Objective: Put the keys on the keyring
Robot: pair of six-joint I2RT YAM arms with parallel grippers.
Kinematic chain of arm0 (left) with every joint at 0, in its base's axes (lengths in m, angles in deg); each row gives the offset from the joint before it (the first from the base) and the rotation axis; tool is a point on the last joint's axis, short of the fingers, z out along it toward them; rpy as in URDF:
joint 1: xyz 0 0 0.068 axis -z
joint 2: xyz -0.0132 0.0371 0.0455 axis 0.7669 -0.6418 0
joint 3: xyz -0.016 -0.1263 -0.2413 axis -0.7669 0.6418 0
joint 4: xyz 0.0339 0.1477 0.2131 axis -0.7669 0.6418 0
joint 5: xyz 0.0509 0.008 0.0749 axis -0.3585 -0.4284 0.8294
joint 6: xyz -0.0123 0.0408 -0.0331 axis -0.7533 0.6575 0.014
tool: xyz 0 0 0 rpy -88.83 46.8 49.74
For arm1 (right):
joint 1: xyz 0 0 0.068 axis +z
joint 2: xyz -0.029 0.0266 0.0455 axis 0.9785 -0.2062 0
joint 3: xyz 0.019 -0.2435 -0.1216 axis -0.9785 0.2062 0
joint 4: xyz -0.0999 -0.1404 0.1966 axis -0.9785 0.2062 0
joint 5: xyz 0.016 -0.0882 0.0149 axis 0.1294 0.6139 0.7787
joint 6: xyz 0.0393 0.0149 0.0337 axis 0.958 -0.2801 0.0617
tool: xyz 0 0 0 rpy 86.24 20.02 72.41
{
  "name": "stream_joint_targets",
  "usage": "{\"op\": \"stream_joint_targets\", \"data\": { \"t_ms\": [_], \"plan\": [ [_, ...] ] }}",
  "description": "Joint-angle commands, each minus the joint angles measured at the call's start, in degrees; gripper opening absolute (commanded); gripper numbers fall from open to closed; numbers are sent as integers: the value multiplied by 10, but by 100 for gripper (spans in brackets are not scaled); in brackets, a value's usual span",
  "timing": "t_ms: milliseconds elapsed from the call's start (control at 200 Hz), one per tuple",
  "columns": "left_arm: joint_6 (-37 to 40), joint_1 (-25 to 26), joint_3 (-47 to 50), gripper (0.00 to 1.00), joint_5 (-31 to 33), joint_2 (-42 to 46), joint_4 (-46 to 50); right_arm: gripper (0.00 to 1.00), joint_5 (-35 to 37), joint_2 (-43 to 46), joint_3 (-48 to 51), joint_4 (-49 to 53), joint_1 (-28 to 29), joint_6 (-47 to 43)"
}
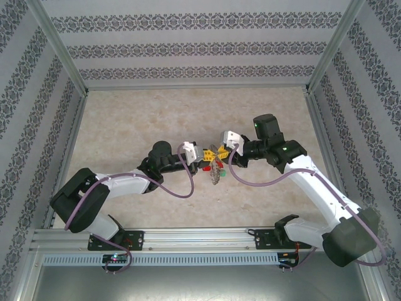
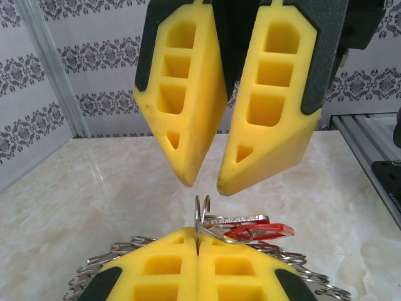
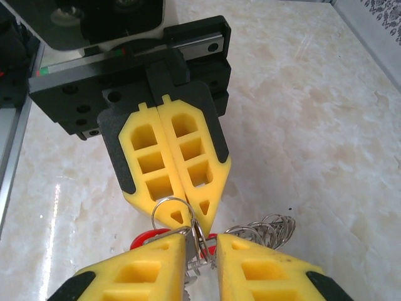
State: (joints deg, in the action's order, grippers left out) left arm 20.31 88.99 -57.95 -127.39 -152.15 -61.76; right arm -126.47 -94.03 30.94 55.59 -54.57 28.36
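One silvery looped-wire keyring (image 3: pixel 266 227), red plastic key (image 2: pixel 268 231)

We see the left arm (image 1: pixel 122 183) and right arm (image 1: pixel 319 188) — white shells, black joints — each trailing a purple cable (image 1: pixel 260 184); yellow fingers (image 3: pixel 143 150) carry square pockets, black backs.

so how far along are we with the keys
Looks done: red key and green key hang bunched with the keyring. In hand: left gripper pinches a small split ring; right gripper open just above it. Left: no key in the right gripper yet, so threading remains.
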Motion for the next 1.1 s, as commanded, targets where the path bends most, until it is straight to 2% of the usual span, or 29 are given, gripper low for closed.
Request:
{"op": "stream_joint_targets", "data": {
  "t_ms": [0,445,744,849,954,1094],
  "plan": [
    [15,-5,-21,0,-17,24,-3,22,14,-7,-19,31,9,-46],
    [14,-5,-26,0,-26,24,7,20,50,-30,-31,38,29,-77],
    [16,-5,-29,0,-25,26,19,9,77,-29,-34,44,35,-89],
    [17,-5,-27,0,-22,26,22,0,88,-28,-36,51,37,-96],
    [17,-5,-26,0,-9,29,29,0,97,-25,-38,52,41,-99],
    [21,-5,-24,11,10,33,49,0,102,-21,-37,43,44,-88]
  ]
}}
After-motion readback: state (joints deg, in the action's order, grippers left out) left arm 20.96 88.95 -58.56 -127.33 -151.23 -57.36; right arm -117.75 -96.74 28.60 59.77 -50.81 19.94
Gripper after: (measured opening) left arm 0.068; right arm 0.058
